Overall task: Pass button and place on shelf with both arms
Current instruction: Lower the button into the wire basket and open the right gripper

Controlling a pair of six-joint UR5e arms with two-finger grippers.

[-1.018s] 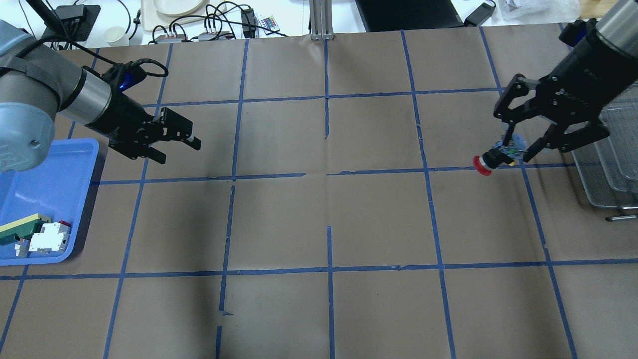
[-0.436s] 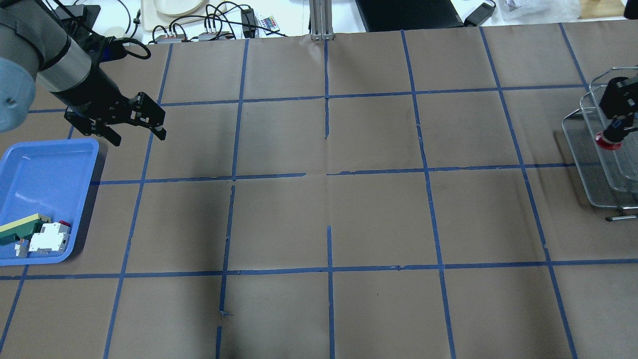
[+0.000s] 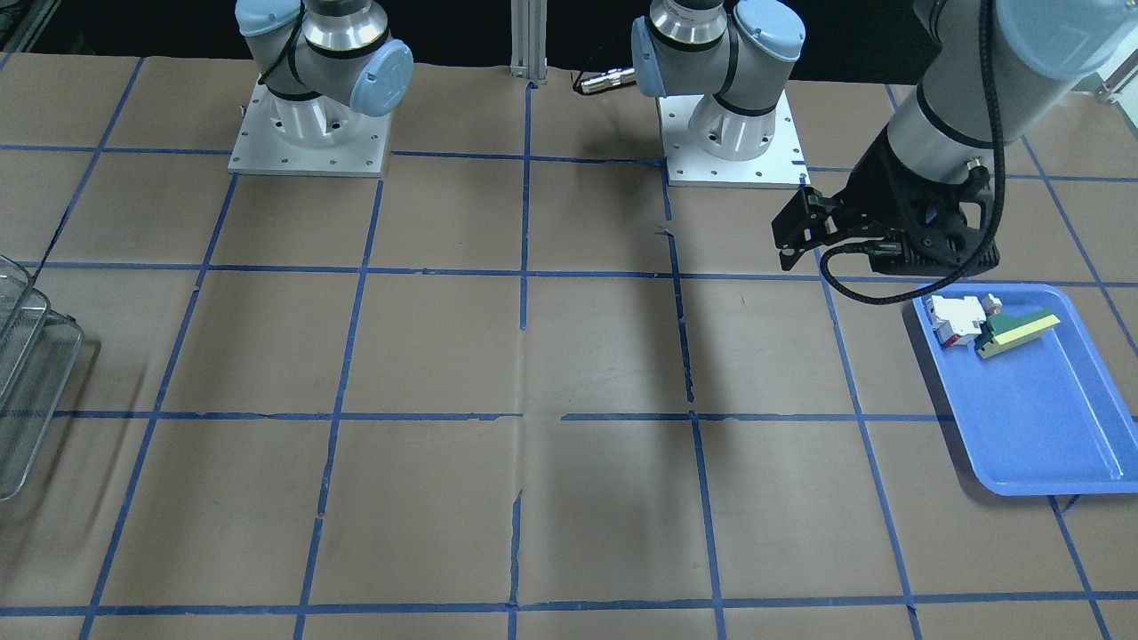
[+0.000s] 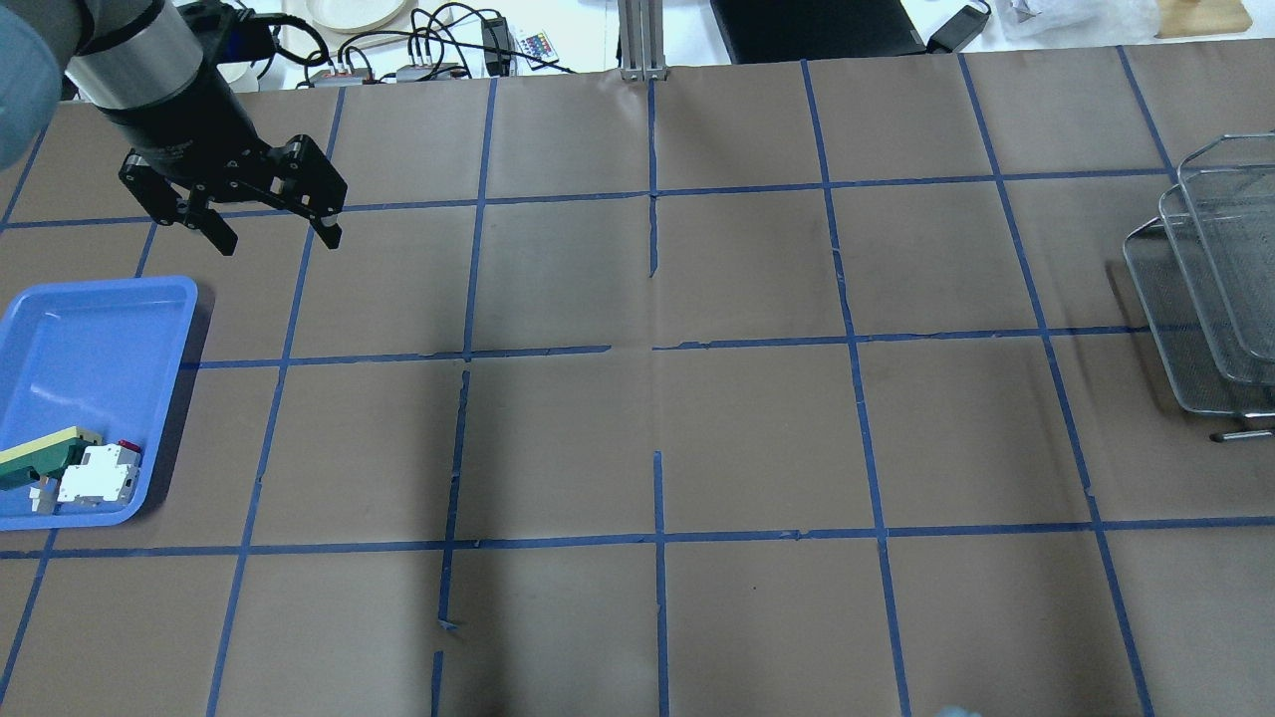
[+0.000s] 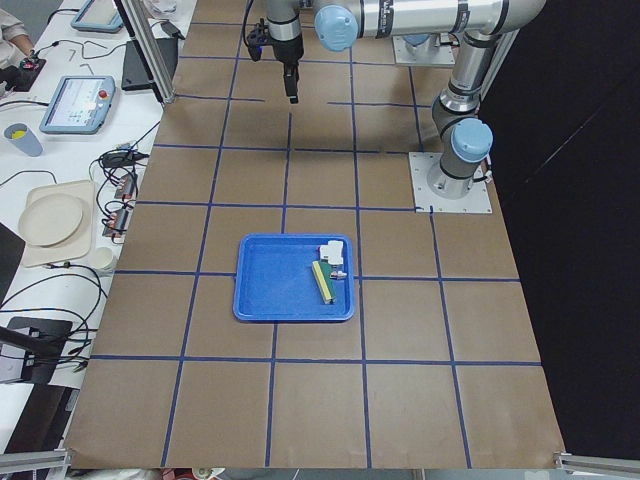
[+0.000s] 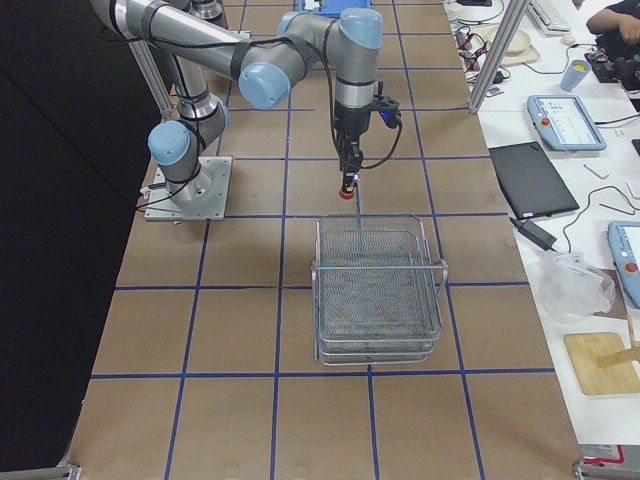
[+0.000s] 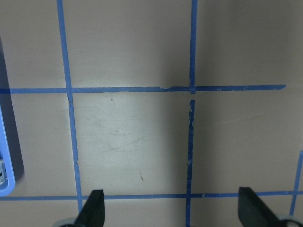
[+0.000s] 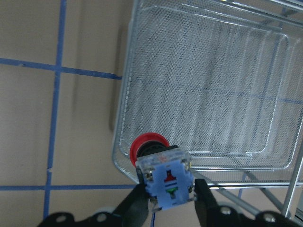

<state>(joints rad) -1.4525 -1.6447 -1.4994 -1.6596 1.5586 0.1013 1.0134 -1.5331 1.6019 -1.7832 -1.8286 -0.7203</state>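
Observation:
My right gripper (image 8: 166, 189) is shut on the button (image 8: 150, 144), red cap pointing down, blue-and-white contact block up between the fingers. The button hangs over the near corner of the shelf (image 8: 208, 85), a silver wire-mesh tiered rack. In the exterior right view the right gripper (image 6: 347, 178) holds the button (image 6: 345, 193) just at the shelf's (image 6: 375, 290) robot-side edge. The right gripper is out of the overhead view; the shelf (image 4: 1185, 329) shows there at the right edge. My left gripper (image 4: 279, 239) is open and empty above the table at the far left; it also shows in the front-facing view (image 3: 791, 244).
A blue tray (image 4: 90, 319) lies at the left edge with a white-and-red switch block (image 4: 97, 475) and a green-and-yellow flat piece (image 4: 40, 453) in it. Brown paper with a blue tape grid covers the table. Cables and devices lie beyond the far edge.
My right gripper carried the button to the right, over the shelf, and left the overhead view. My left gripper drew back toward the far left corner, still open.

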